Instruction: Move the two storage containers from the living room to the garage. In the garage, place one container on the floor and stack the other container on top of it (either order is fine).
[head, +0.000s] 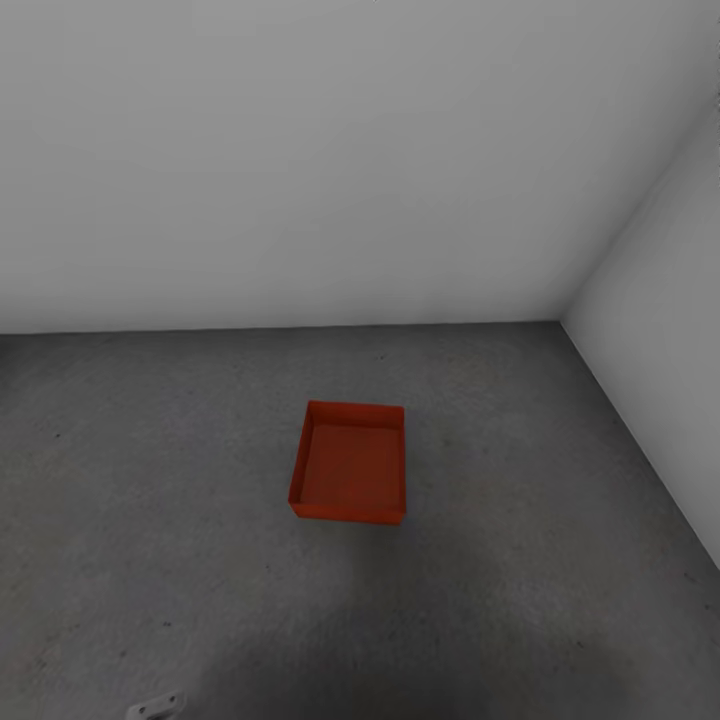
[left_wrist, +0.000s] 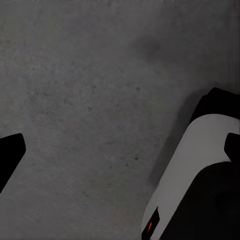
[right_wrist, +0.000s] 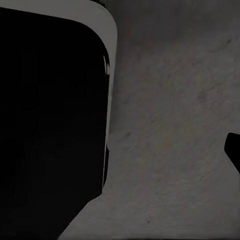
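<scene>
We saw one orange-red, lidless rectangular plastic bin (head: 349, 462) resting on the dark grey concrete floor (head: 150, 480), at twelve o'clock ahead of us. It looked light and rigid; its thin rim seemed the best hold. We could tell our jaws were open.

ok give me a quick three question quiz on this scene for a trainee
1. True or false: the orange bin sits on the grey floor.
2. What is inside the bin? A) a second bin B) nothing C) a box
3. Fill in: behind the bin stands a plain white ____.

Key: 1 true; 2 B; 3 wall.
</scene>
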